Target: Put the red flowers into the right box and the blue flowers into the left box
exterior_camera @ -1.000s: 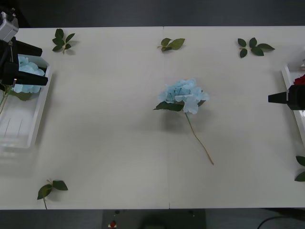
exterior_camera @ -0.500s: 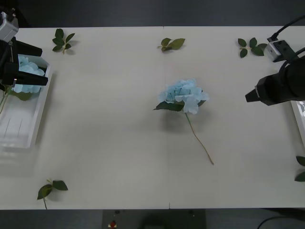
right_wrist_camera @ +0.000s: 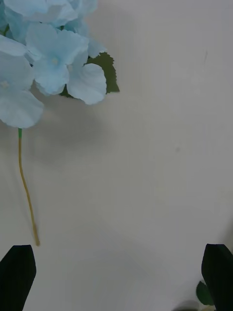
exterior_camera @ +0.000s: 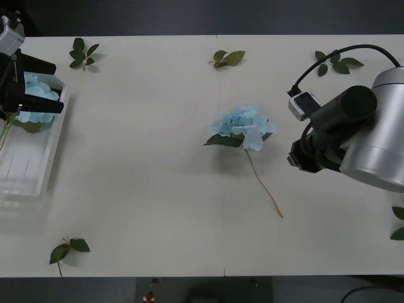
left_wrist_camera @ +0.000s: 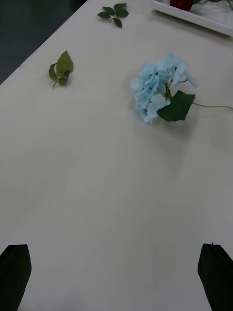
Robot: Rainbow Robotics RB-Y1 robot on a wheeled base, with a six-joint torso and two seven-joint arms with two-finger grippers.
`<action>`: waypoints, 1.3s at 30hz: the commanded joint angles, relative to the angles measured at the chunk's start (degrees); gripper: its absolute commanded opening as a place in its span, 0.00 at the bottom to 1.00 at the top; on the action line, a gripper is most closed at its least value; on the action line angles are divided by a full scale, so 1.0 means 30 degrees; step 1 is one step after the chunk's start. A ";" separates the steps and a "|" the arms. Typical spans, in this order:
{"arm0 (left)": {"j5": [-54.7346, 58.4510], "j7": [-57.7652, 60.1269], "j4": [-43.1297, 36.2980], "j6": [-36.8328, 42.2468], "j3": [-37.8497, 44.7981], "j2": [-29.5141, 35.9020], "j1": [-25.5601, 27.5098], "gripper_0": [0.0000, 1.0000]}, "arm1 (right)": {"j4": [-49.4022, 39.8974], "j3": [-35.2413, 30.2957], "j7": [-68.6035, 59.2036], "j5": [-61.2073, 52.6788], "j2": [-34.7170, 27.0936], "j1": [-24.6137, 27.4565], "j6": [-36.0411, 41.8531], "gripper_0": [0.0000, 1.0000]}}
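One blue flower (exterior_camera: 243, 126) lies mid-table, its thin stem (exterior_camera: 265, 186) running toward the front. My right arm (exterior_camera: 344, 136) hangs just right of it. In the right wrist view my right gripper (right_wrist_camera: 116, 279) is open, with the bloom (right_wrist_camera: 43, 58) ahead of the black fingers (right_wrist_camera: 17, 277) and nothing between them. More blue flowers (exterior_camera: 35, 95) lie in the left box (exterior_camera: 38, 170). My left gripper (exterior_camera: 58, 87) hovers over them, open and empty. The right box (left_wrist_camera: 194, 15) holds a red flower (left_wrist_camera: 182, 4).
Loose green leaf sprigs lie around the table: back left (exterior_camera: 83, 53), back middle (exterior_camera: 227, 59), back right (exterior_camera: 334, 63), front left (exterior_camera: 66, 249) and at the right edge (exterior_camera: 399, 221). Bare tabletop surrounds the middle flower.
My right arm has swung in from the right edge of the table to just beside the middle blue flower. The left arm and the flowers have not moved.
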 commanded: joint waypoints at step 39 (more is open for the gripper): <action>-0.0011 -0.0588 -0.0257 -0.0152 -0.0004 0.0543 -0.0003 1.00 | 0.9864 0.2686 -0.0449 0.5417 0.8289 -0.0663 -0.6679 1.00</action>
